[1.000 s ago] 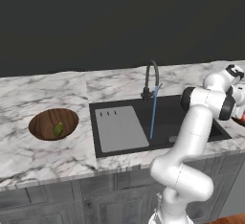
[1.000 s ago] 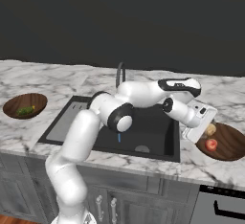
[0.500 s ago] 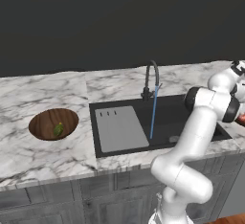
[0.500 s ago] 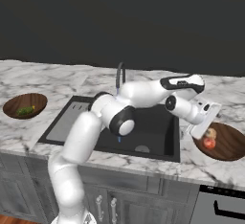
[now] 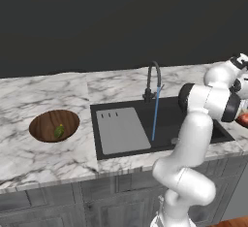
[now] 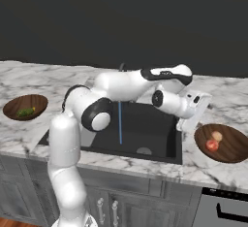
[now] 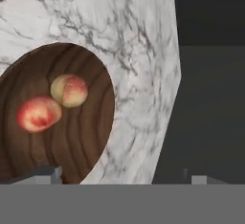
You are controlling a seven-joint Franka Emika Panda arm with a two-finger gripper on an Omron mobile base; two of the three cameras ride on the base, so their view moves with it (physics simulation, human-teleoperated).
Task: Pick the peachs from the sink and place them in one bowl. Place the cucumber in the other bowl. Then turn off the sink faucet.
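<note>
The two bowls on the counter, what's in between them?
In the right base view, the sink lies between the bowl with the cucumber and the bowl with the peachs. The sink faucet runs water into it, and the robot's arm stretches across.

The arm hides part of the sink (image 6: 145, 138); the peach bowl (image 7: 91, 137) runs off the hand view's left edge.
</note>
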